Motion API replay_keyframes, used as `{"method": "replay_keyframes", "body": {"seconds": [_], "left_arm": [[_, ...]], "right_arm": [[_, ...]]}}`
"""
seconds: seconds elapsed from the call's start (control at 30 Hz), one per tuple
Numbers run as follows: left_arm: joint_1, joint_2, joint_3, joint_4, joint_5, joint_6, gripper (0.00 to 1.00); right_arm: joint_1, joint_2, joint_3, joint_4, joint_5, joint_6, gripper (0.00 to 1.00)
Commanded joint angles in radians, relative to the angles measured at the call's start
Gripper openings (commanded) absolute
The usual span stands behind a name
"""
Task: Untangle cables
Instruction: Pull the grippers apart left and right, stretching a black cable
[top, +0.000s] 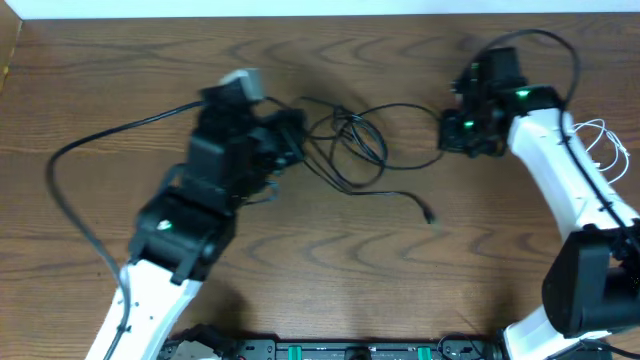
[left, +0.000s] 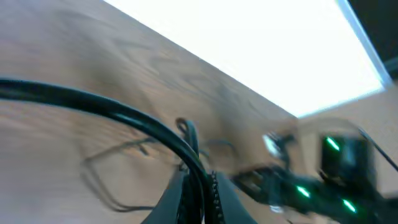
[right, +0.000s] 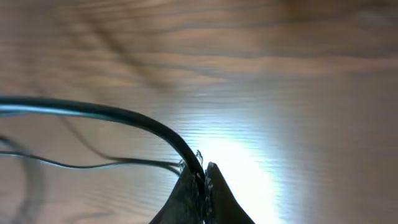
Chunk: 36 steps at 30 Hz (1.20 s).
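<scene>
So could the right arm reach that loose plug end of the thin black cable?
Probably yes: the plug end lies on bare wooden table close to the right hand, nothing between. But that hand is shut, seemingly pinching the thin black cable, so it must let go first.

I work over a dark brown wood-grain table (top: 330, 290) that fills nearly all I see. At twelve o'clock its far edge meets a plain white strip (top: 300, 8). In my right wrist view, a bright glare (right: 249, 168) lies on the wood.
</scene>
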Motion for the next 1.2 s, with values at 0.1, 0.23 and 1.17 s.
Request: {"method": "replay_keyframes", "body": {"seconds": [0.1,0.23,1.17], "left_arm": [[0.154,-0.023,0.031,-0.079,-0.050,0.027,0.08],[0.177,-0.020,0.031,-0.104,-0.050,0.035,0.08],[0.576,0.002,0.031,-0.394,-0.205,0.267,0.08]], "right_arm": [[-0.107,0.009,-0.007,-0.027,0.059,0.013,0.01],[-0.120,0.009,-0.007,-0.041,0.075,0.013,0.01],[-0.306,0.009,-0.007,-0.100,0.069,-0.017,0.01]]}}
